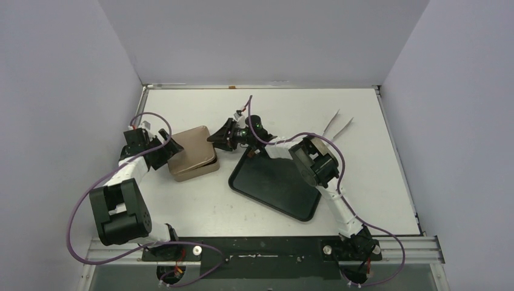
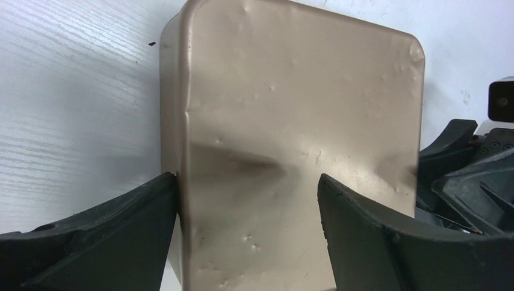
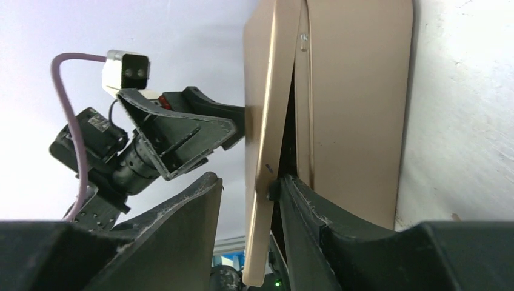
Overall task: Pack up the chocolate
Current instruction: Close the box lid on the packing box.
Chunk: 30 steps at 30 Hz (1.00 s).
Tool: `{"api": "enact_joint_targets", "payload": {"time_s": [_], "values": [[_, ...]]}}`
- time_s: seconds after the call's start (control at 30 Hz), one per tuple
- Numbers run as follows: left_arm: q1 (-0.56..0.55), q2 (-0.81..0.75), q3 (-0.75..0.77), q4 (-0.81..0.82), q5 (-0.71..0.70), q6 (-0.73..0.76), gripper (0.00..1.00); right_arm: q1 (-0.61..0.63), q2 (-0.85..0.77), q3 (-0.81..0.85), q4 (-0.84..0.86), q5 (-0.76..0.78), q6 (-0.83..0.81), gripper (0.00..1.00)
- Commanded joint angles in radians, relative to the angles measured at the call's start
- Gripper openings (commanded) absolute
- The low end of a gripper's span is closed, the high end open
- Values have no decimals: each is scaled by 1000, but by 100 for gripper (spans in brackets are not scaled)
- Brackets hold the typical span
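Setting the lid down level is mattering: the spread right claw is straddling its rim, the spread left claw bracing the tin.

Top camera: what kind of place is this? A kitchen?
Probably a robot test booth, not a kitchen: pale walls box in a white table, and a left arm and right arm are bolted to a rail at its near edge.

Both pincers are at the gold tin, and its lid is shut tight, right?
Not shut tight: the right wrist view shows the lid lifted off the gold tin on one side, a dark gap between. The left pincer and right pincer are both at it.
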Motion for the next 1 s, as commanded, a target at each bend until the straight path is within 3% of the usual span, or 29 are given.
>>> {"api": "enact_joint_targets", "payload": {"time_s": [0.0, 0.23, 0.43, 0.63, 0.83, 0.97], "values": [[-37, -44, 22, 38, 150, -30, 80, 77, -7, 65, -119, -47, -110, 41], [-42, -43, 31, 36, 147, -29, 80, 98, 1, 171, -311, -33, -250, 35], [-43, -36, 41, 31, 143, -24, 80, 98, 7, 170, -261, -64, -222, 28], [-43, -33, 44, 21, 136, -9, 83, 90, 57, 93, 197, -158, 126, 14], [-41, -38, 71, -39, 87, 34, 88, 66, 31, 1, 328, -116, 227, 2], [-26, -54, 87, -65, 68, 48, 91, 42, 40, -62, 534, -76, 398, 0]]}}
